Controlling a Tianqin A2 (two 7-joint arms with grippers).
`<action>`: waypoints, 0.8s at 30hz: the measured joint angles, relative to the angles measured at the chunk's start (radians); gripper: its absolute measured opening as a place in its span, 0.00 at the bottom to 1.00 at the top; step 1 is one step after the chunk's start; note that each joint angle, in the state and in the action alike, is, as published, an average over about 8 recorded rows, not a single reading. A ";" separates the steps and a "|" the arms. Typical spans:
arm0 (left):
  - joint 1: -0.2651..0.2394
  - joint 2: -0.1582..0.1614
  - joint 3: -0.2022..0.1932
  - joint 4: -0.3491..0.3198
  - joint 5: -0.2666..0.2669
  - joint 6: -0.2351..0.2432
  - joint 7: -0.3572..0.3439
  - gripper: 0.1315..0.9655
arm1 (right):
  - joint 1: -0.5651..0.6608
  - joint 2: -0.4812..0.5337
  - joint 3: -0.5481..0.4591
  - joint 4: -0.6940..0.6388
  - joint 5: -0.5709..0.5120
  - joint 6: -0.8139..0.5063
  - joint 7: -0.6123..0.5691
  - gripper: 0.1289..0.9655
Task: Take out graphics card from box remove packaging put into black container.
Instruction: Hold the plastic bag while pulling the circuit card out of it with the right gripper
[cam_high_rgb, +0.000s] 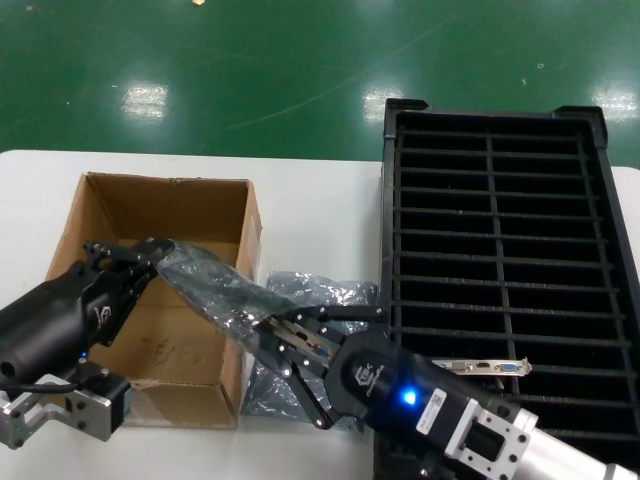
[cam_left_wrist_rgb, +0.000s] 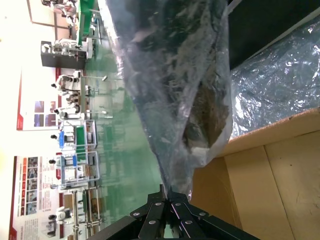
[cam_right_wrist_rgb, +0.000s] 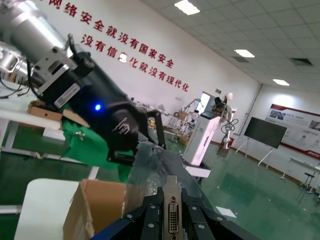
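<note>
Right gripper (cam_high_rgb: 285, 335) is clamped on the graphics card's (cam_right_wrist_rgb: 173, 210) silver bracket end, jaws narrow around it, the white port facing its wrist camera; left gripper (cam_high_rgb: 150, 250) is pinched shut on the far end of the packaging (cam_high_rgb: 215, 285), and the bag hangs stretched between the two, running from ten o'clock down to four o'clock above the box's (cam_high_rgb: 110, 200) right wall. So this looks like the unsleeving step: card held one end, bag held the other. Next, I'd say, the arms need to draw apart along the bag's length so the card slides clear, then the right arm swings toward three o'clock to the black container (cam_high_rgb: 600, 250). One twin card (cam_high_rgb: 485, 366) already lies in a lower slot row there, and a spent bag (cam_high_rgb: 300, 292) lies on the table (cam_high_rgb: 300, 190) between box and container.
</note>
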 joint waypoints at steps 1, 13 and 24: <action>0.000 0.000 0.000 0.000 0.000 0.000 0.000 0.01 | -0.002 0.002 0.001 -0.001 0.000 -0.001 -0.004 0.07; 0.000 0.000 0.000 0.000 0.000 0.000 0.000 0.01 | -0.017 -0.008 0.029 -0.005 -0.007 0.052 -0.015 0.07; 0.000 0.000 0.000 0.000 0.000 0.000 0.000 0.01 | -0.048 0.021 0.045 0.047 0.044 0.004 0.020 0.07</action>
